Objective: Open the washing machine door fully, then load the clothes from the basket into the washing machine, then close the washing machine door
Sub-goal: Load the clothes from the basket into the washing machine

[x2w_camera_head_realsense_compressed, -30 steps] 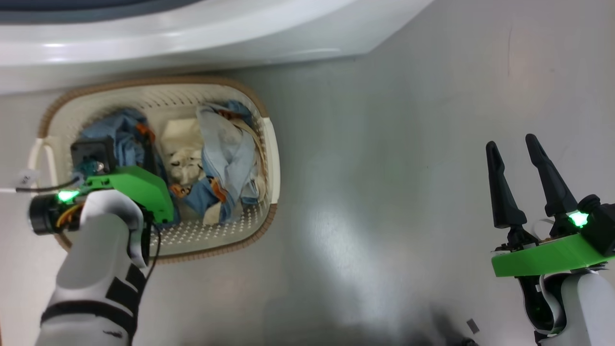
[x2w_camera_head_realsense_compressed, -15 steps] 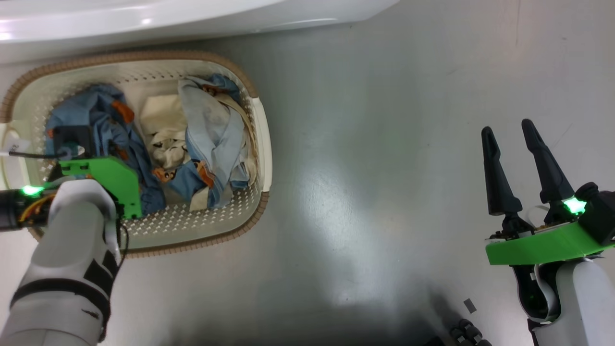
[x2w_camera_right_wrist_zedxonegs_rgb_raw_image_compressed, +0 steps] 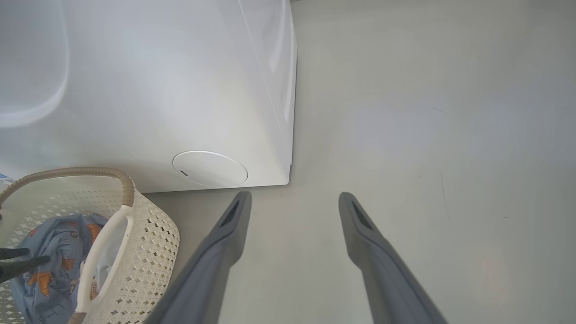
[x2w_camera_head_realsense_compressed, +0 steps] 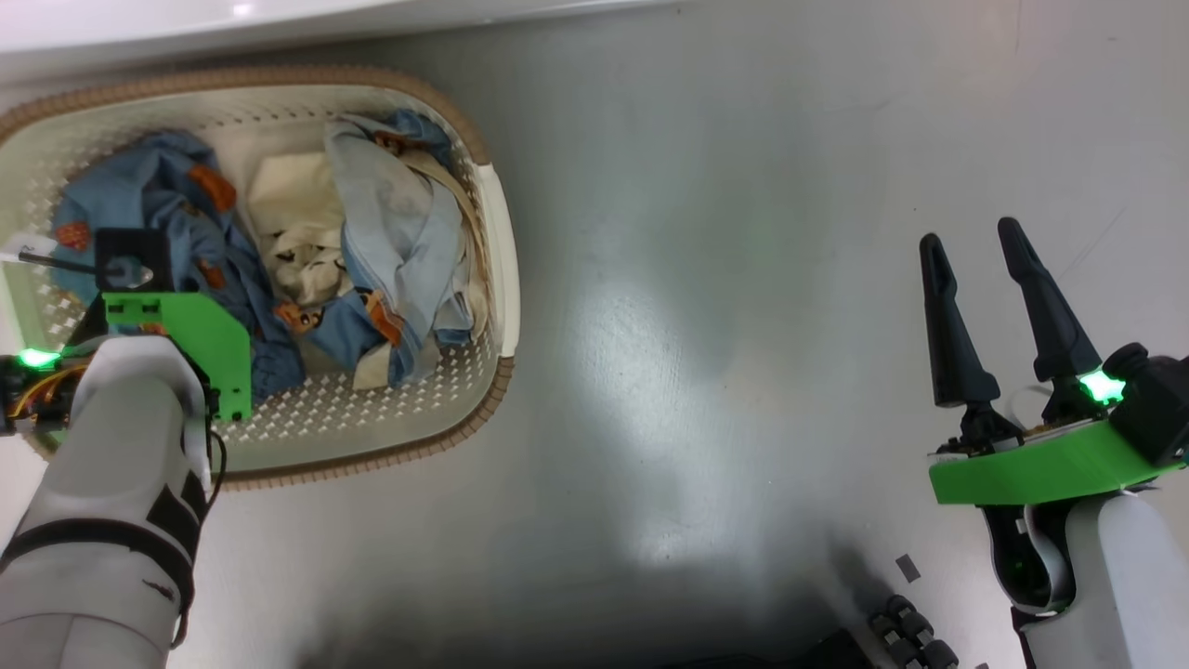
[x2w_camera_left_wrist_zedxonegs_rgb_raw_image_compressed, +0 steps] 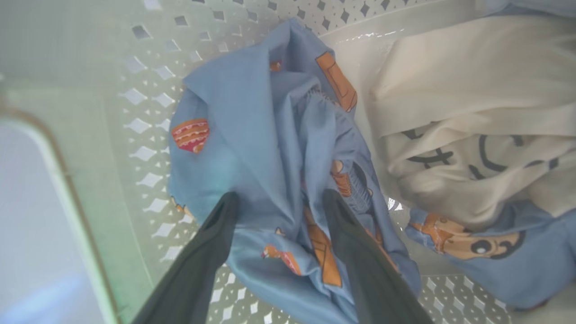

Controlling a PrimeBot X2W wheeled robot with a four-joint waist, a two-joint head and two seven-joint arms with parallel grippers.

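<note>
I have the left gripper (x2w_camera_left_wrist_zedxonegs_rgb_raw_image_compressed: 280, 198) down inside the basket (x2w_camera_head_realsense_compressed: 503, 269), toward the basket's left end as the head view shows it. Its jaws are spread wide. The two dark fingers (x2w_camera_left_wrist_zedxonegs_rgb_raw_image_compressed: 198, 265) straddle a bunched fold of the blue garment with orange print (x2w_camera_left_wrist_zedxonegs_rgb_raw_image_compressed: 252, 135). The cloth sits between them, but nothing is pinched, so I have no hold on it. From the head camera, the green wrist mount (x2w_camera_head_realsense_compressed: 200, 334) covers those fingers.

The clothes are all in the basket. The blue printed piece lies at the left, and a cream garment (x2w_camera_left_wrist_zedxonegs_rgb_raw_image_compressed: 472, 112) with dark line drawing lies just beside it in the middle. A pale blue garment (x2w_camera_head_realsense_compressed: 399, 214) is draped over the right part, touching the cream one.

The basket stands on the grey floor (x2w_camera_head_realsense_compressed: 697, 325), close against the front of the washing machine (x2w_camera_right_wrist_zedxonegs_rgb_raw_image_compressed: 157, 90). Its brown rim is just below the white panel. The round filter cover (x2w_camera_right_wrist_zedxonegs_rgb_raw_image_compressed: 210, 168) sits low on that panel, near the basket's right handle.

My right gripper (x2w_camera_head_realsense_compressed: 971, 237) hangs over bare floor, well apart from the basket and off to its right. Its fingers point toward the machine's lower corner, with the jaws fully apart and nothing between them.
</note>
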